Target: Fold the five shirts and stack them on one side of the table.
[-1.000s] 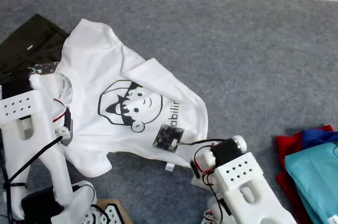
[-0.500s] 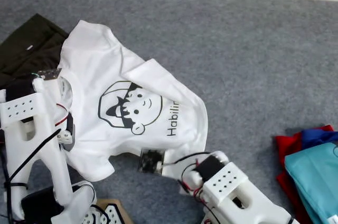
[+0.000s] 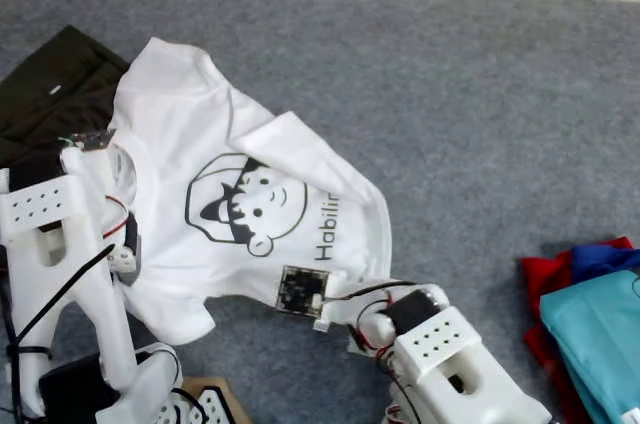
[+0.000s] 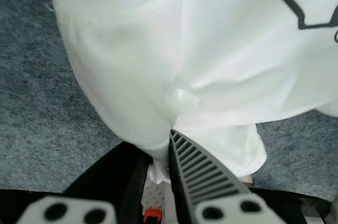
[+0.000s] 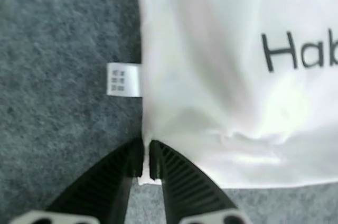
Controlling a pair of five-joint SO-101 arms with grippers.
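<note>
The white shirt [image 3: 240, 194] lay spread on the left half of the counter [image 3: 480, 94]; the left fingers [image 4: 182, 155] pinched its side edge, the right fingers [image 5: 158, 163] its hem beside the label [image 5: 124, 80]; the first fold seemed in hand; next, both must lift and carry together.

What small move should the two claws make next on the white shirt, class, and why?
Probably lift both claws slightly and draw the pinched edge across the print. The left claw is shut on the white shirt, the right claw on its hem beside the care label.
</note>
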